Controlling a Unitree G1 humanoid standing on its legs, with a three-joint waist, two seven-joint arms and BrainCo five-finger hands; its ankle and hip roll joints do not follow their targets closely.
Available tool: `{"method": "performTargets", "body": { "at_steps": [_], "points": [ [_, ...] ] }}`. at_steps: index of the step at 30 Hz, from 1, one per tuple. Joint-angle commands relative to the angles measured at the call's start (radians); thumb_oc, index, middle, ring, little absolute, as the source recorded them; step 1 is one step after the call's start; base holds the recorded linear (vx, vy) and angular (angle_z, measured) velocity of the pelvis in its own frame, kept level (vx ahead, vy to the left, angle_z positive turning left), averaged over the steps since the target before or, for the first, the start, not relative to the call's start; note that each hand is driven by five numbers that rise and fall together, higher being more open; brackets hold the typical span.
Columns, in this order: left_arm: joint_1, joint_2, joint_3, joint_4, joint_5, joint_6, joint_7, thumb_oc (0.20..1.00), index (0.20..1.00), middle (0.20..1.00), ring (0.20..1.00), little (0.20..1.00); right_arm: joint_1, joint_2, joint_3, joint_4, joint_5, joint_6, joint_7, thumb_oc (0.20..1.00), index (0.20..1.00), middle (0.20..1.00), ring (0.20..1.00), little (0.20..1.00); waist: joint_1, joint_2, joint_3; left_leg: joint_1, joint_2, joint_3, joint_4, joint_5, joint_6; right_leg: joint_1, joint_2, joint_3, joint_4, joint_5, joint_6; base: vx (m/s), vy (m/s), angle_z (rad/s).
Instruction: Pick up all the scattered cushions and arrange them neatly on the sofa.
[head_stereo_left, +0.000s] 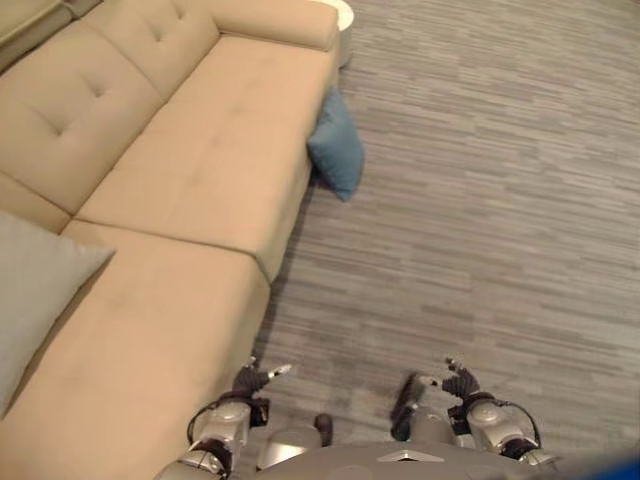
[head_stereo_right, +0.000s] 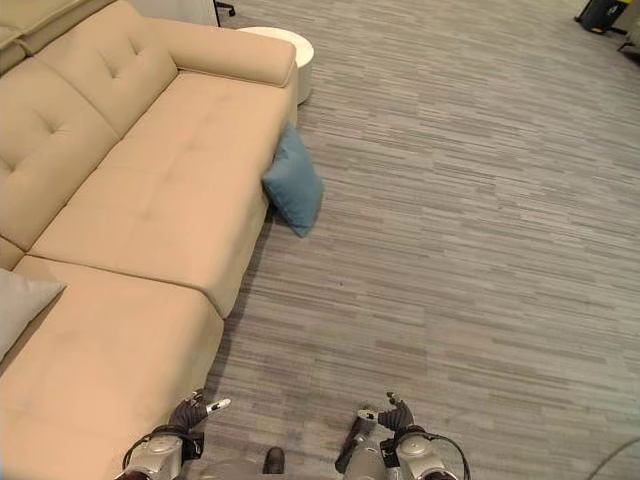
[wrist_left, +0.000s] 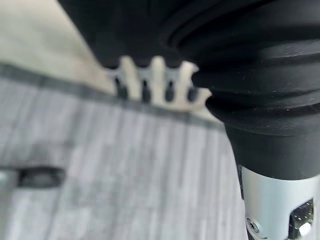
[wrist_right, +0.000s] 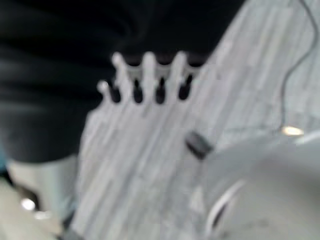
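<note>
- Left eye view: the teal-blue square fabric cushion (head_stereo_left: 336, 147) is down on the grey striped carpet floor (head_stereo_left: 480, 220), propped against the front edge of the beige upholstered sofa (head_stereo_left: 200, 170), toward its far armrest end. A grey fabric cushion (head_stereo_left: 35, 290) already lies on the near seat, by the sofa's back edge. The left hand (head_stereo_left: 252, 381) and right hand (head_stereo_left: 452, 383) hang low with nothing in them, well apart from the blue one.
- Right eye view: same layout, plus a round white side table (head_stereo_right: 285, 50) just past the armrest. The cushion looks soft and light, so I'd guess it squashes rather than slips; the free top corner or upper edge seems the easiest place to grab.
- Left wrist view: fingers (wrist_left: 157, 75) straight and relaxed over the floor, by the sofa's base.
- Right wrist view: fingers (wrist_right: 147, 70) also loose and spread, empty.
</note>
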Motion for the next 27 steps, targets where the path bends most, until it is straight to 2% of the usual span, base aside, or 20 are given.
{"method": "performTargets", "body": {
  "at_steps": [1,4,6,7,10,11,12,13,15,16,17,19,20,21,22,23,24,25,26,27],
  "points": [
    [-0.032,-0.001,-0.023,-0.012,0.016,-0.025,0.011,1.0,1.0,1.0,1.0,1.0,-0.033,-0.064,-0.002,-0.026,-0.027,-0.013,0.001,1.0,1.0,1.0,1.0,1.0,0.036,-0.023,-0.009,-0.076,0.044,-0.056,0.208,0.06,-0.071,0.142,0.047,0.03,-0.001,0.054,0.051,0.41,-0.189,0.28],
    [-0.039,-0.003,-0.033,-0.018,0.001,-0.02,0.002,1.0,1.0,1.0,1.0,1.0,-0.031,-0.08,0.005,-0.018,-0.011,-0.024,-0.004,1.0,1.0,1.0,1.0,1.0,0.044,-0.04,0.007,-0.194,0.088,-0.027,0.463,0.175,-0.116,0.203,0.081,-0.006,-0.017,0.01,-0.001,0.26,-0.236,0.15],
    [-0.05,-0.002,-0.036,-0.02,-0.007,-0.019,-0.004,1.0,1.0,1.0,1.0,1.0,-0.037,-0.084,0.009,-0.015,0.004,-0.025,-0.007,1.0,1.0,1.0,1.0,1.0,0.068,-0.055,0.031,-0.274,0.096,-0.007,0.589,0.186,-0.115,0.246,0.093,-0.043,-0.037,-0.022,-0.025,0.2,-0.261,-0.03],
    [-0.058,-0.001,-0.038,-0.017,-0.01,-0.018,-0.002,1.0,1.0,1.0,1.0,1.0,-0.045,-0.084,0.013,-0.014,0.013,-0.024,-0.009,1.0,1.0,1.0,1.0,1.0,0.074,-0.061,0.039,-0.308,0.097,0.015,0.589,0.176,-0.108,0.261,0.099,-0.051,-0.047,-0.037,-0.032,0.24,-0.178,0.17],
    [-0.063,-0.004,-0.049,-0.02,-0.001,-0.019,0.001,1.0,1.0,1.0,1.0,1.0,-0.057,-0.08,0.014,-0.008,0.025,-0.026,-0.01,1.0,1.0,1.0,1.0,1.0,0.091,-0.063,0.04,-0.384,0.074,0.063,0.468,0.108,-0.077,0.305,0.128,-0.051,-0.072,-0.073,-0.028,0.36,-0.076,0.16],
    [-0.061,-0.007,-0.063,-0.02,0.026,-0.016,-0.001,1.0,1.0,1.0,1.0,1.0,-0.058,-0.075,0.018,-0.01,0.025,-0.031,-0.012,1.0,1.0,1.0,1.0,1.0,0.103,-0.057,0.037,-0.414,0.063,0.08,0.305,0.123,-0.063,0.328,0.159,-0.041,-0.083,-0.097,-0.024,0.37,-0.024,-0.07],
    [-0.061,-0.007,-0.063,-0.02,0.026,-0.016,0.0,1.0,1.0,1.0,1.0,1.0,-0.058,-0.075,0.018,-0.01,0.024,-0.031,-0.012,1.0,1.0,1.0,1.0,1.0,0.103,-0.057,0.038,-0.412,0.062,0.08,0.303,0.124,-0.063,0.328,0.158,-0.04,-0.083,-0.098,-0.024,0.63,-0.01,0.0],
    [-0.057,-0.005,-0.064,-0.019,0.045,-0.015,-0.002,1.0,1.0,1.0,1.0,1.0,-0.057,-0.068,0.033,-0.012,0.02,-0.035,-0.013,1.0,1.0,1.0,1.0,1.0,0.124,-0.04,0.02,-0.449,0.054,0.079,0.103,0.277,-0.08,0.358,0.219,-0.028,-0.091,-0.133,-0.022,0.49,0.0,0.06],
    [-0.057,-0.003,-0.062,-0.012,0.047,-0.012,-0.002,1.0,1.0,1.0,1.0,1.0,-0.058,-0.064,0.035,-0.014,0.017,-0.035,-0.012,1.0,1.0,1.0,1.0,1.0,0.131,-0.044,0.018,-0.457,0.051,0.078,0.099,0.288,-0.082,0.362,0.227,-0.026,-0.091,-0.134,-0.022,0.42,0.012,0.01],
    [-0.051,0.001,-0.051,-0.007,0.052,-0.013,-0.006,1.0,1.0,1.0,1.0,1.0,-0.059,-0.05,0.042,-0.014,0.0,-0.033,-0.007,1.0,1.0,1.0,1.0,1.0,0.135,-0.06,0.009,-0.432,0.038,0.071,0.116,0.249,-0.06,0.374,0.228,-0.031,-0.076,-0.151,-0.018,0.24,0.022,-0.37],
    [-0.051,0.001,-0.051,-0.007,0.052,-0.013,-0.006,1.0,1.0,1.0,1.0,1.0,-0.059,-0.05,0.042,-0.014,0.0,-0.033,-0.007,1.0,1.0,1.0,1.0,1.0,0.134,-0.06,0.009,-0.433,0.038,0.07,0.118,0.248,-0.06,0.373,0.228,-0.031,-0.075,-0.152,-0.018,0.34,0.061,-0.46],
    [-0.044,0.004,-0.046,-0.01,0.043,-0.01,-0.006,1.0,1.0,1.0,1.0,1.0,-0.061,-0.038,0.042,-0.02,-0.009,-0.032,-0.002,1.0,1.0,1.0,1.0,1.0,0.145,-0.067,0.006,-0.404,0.019,0.074,0.137,0.206,-0.032,0.363,0.203,-0.031,0.065,-0.156,0.008,0.26,0.13,-0.4],
    [-0.043,0.007,-0.042,-0.012,0.042,-0.008,-0.007,1.0,1.0,1.0,1.0,1.0,-0.065,-0.035,0.042,-0.019,-0.015,-0.031,0.001,1.0,1.0,1.0,1.0,1.0,0.145,-0.063,0.008,-0.383,0.018,0.076,0.134,0.19,-0.016,0.333,0.183,-0.019,0.146,-0.137,0.022,0.29,0.183,-0.26],
    [-0.042,0.009,-0.041,-0.016,0.037,-0.008,-0.005,1.0,1.0,1.0,1.0,1.0,-0.067,-0.034,0.044,-0.019,-0.021,-0.029,0.001,1.0,1.0,1.0,1.0,1.0,0.143,-0.053,0.009,-0.362,0.015,0.076,0.13,0.182,-0.003,0.296,0.157,-0.02,0.228,-0.1,0.046,0.36,0.24,-0.33],
    [-0.044,0.013,-0.04,-0.024,0.024,-0.007,-0.004,1.0,1.0,1.0,1.0,1.0,-0.076,-0.033,0.04,-0.03,-0.026,-0.026,0.004,1.0,1.0,1.0,1.0,1.0,0.13,-0.029,0.017,-0.314,0.017,0.062,0.124,0.158,0.019,0.235,0.123,-0.009,0.381,-0.047,0.071,0.28,0.182,-0.34],
    [-0.044,0.013,-0.039,-0.024,0.024,-0.007,-0.004,1.0,1.0,1.0,1.0,1.0,-0.076,-0.033,0.04,-0.031,-0.025,-0.026,0.004,1.0,1.0,1.0,1.0,1.0,0.131,-0.029,0.018,-0.314,0.016,0.063,0.124,0.158,0.02,0.233,0.121,-0.008,0.386,-0.049,0.072,0.29,0.176,-0.3],
    [-0.049,0.011,-0.045,-0.021,0.029,-0.005,-0.004,1.0,1.0,1.0,1.0,1.0,-0.077,-0.032,0.035,-0.032,-0.025,-0.024,0.004,1.0,1.0,1.0,1.0,1.0,0.12,-0.016,0.021,-0.294,0.014,0.06,0.125,0.149,0.027,0.209,0.109,-0.013,0.44,-0.03,0.075,0.41,0.083,0.17],
    [-0.051,0.01,-0.048,-0.016,0.029,-0.005,-0.006,1.0,1.0,1.0,1.0,1.0,-0.07,-0.036,0.027,-0.035,-0.024,-0.022,0.005,1.0,1.0,1.0,1.0,1.0,0.113,-0.003,0.017,-0.235,0.005,0.047,0.091,0.128,0.031,0.188,0.051,-0.069,0.371,-0.036,0.052,0.41,0.078,0.24],
    [-0.05,0.01,-0.048,-0.016,0.029,-0.005,-0.006,1.0,1.0,1.0,1.0,1.0,-0.07,-0.036,0.027,-0.035,-0.024,-0.022,0.005,1.0,1.0,1.0,1.0,1.0,0.111,-0.003,0.019,-0.23,0.006,0.045,0.088,0.128,0.03,0.193,0.052,-0.071,0.369,-0.037,0.052,0.51,-0.048,0.22],
    [-0.047,0.011,-0.046,-0.018,0.031,-0.009,-0.01,1.0,1.0,1.0,1.0,1.0,-0.066,-0.041,0.022,-0.042,-0.02,-0.024,0.007,1.0,1.0,1.0,1.0,1.0,0.112,-0.001,0.013,-0.208,0.005,0.036,0.07,0.116,0.019,0.194,0.029,-0.085,0.26,-0.047,0.042,0.19,-0.075,0.05]
  ]
}}
